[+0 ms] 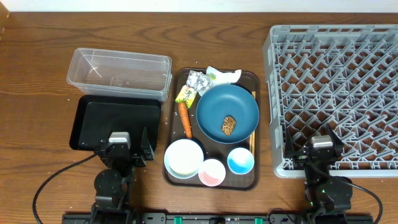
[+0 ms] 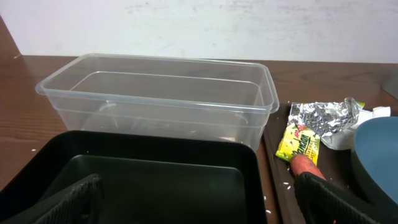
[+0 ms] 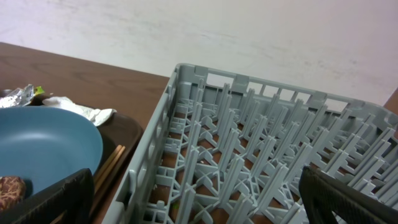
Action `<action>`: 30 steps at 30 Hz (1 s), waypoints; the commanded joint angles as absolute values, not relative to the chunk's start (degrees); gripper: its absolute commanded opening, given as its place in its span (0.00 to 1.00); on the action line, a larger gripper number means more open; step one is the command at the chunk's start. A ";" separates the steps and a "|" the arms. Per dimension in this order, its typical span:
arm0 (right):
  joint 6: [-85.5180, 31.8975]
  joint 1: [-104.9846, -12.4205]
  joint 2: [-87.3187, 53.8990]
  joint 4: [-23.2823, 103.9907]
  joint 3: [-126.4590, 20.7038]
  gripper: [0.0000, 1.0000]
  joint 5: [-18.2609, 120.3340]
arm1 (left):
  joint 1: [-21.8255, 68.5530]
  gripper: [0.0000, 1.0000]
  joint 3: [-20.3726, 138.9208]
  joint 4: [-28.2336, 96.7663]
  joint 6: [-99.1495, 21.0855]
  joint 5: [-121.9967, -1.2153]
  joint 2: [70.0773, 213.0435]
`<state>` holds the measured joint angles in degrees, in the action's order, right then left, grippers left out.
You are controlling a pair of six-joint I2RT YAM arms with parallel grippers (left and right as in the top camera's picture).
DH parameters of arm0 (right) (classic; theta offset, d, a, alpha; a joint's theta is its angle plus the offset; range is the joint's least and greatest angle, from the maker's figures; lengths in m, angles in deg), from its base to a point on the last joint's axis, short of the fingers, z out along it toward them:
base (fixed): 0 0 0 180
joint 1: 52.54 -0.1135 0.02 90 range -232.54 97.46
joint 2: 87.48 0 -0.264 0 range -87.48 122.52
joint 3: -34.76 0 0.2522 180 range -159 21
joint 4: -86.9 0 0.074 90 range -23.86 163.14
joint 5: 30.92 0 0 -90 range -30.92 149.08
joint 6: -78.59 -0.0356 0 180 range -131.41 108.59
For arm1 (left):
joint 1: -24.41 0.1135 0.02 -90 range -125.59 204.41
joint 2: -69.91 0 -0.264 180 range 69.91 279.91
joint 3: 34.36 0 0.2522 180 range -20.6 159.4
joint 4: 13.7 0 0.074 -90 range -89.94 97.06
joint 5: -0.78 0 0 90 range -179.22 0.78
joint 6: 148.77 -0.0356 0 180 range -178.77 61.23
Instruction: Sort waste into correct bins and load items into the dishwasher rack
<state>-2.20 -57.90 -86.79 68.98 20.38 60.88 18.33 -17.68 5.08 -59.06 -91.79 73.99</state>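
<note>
A: Item one, left pincer (image 1: 127, 144): jaws wide, empty, at the 6 o'clock edge of the black tray (image 1: 115, 121); right pincer (image 1: 317, 148): likewise wide and empty, at the 6 o'clock edge of the rack (image 1: 336, 93).

B: Item two, carrot (image 1: 185, 119): lying on the brown serving tray (image 1: 176, 84), at 9 o'clock of the blue plate (image 1: 217, 102); wrapper (image 1: 185, 94) touching its 12 o'clock end.

A: We judge it our first pick; we should come straight down and close across its narrow middle, clear of the wrapper and the white bowl (image 1: 184, 158); lift before swinging toward 9 o'clock.
</note>
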 commanded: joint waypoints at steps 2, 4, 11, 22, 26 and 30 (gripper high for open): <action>-3.23 -57.38 -86.95 69.09 20.68 0.99 60.99 | 18.61 0.98 -19.45 5.75 -59.83 -92.49 74.25; -3.23 -57.38 -86.95 69.09 20.68 0.99 60.99 | 18.61 0.98 -19.45 5.75 -59.83 -92.49 74.25; -3.23 -57.38 -86.95 69.09 20.68 0.99 60.97 | 18.61 0.98 -19.45 5.75 -59.83 -92.49 74.25; -3.23 -57.38 -86.95 69.09 20.68 0.99 60.97 | 18.61 0.98 -19.45 5.75 -59.83 -92.49 74.25; -3.23 -57.38 -86.95 69.09 20.68 0.99 60.97 | 18.61 0.98 -19.45 5.75 -60.09 -92.71 74.25; -3.23 -57.38 -86.95 69.09 20.68 0.99 60.99 | 18.61 0.98 -19.45 5.56 -60.70 -92.95 74.25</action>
